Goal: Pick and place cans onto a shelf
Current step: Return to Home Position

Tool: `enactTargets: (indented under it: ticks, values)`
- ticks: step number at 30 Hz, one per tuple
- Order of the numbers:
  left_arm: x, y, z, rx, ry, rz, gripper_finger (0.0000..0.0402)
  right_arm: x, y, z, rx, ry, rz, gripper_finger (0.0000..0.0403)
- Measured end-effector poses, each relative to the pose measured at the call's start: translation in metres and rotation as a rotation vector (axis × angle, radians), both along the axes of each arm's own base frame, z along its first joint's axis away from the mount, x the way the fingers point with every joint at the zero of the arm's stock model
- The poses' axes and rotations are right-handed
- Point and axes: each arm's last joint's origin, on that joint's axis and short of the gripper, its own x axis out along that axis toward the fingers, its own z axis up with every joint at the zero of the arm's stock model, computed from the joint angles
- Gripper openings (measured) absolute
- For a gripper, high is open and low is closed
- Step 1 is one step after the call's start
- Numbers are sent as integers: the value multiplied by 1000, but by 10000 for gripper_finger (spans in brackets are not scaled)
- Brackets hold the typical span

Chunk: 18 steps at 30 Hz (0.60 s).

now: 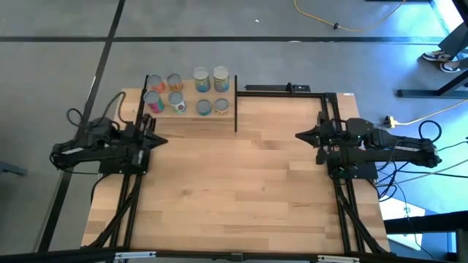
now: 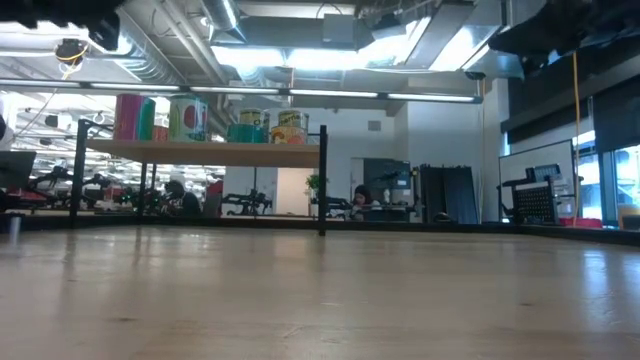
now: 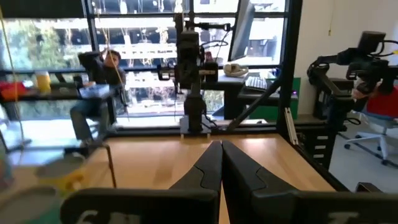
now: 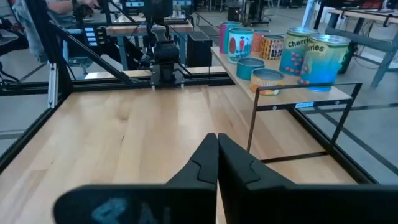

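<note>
Several cans (image 1: 189, 93) stand upright on their bases on the shelf (image 1: 191, 114), a light-wood board on thin black uprights at the table's far left. They also show in the low view (image 2: 200, 118) and the right wrist view (image 4: 292, 53). My left gripper (image 1: 162, 140) is shut and empty at the table's left edge, near the shelf's front. My right gripper (image 1: 300, 136) is shut and empty at the table's right edge.
A black upright (image 1: 235, 104) stands at the shelf's right end. A black metal frame (image 1: 285, 90) runs along the table's far edge. The tabletop (image 1: 234, 190) between the arms is bare wood. People sit in the room beyond the table.
</note>
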Motion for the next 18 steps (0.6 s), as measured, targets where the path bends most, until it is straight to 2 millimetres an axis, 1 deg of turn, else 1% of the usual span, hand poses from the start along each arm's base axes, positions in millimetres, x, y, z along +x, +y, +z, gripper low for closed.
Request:
enactTargets:
  ticks: [6, 13, 18]
  values:
    - [17, 3, -26, -41, 8, 7, 0, 7, -1, -16, -2, -41, 0, 2]
    - [32, 6, -59, -48, 51, 55, 0, 12, -1, -40, -1, -40, -3, 2]
    - [39, 7, -76, -66, 12, 72, 0, 14, -1, -58, 31, -44, -7, 2]
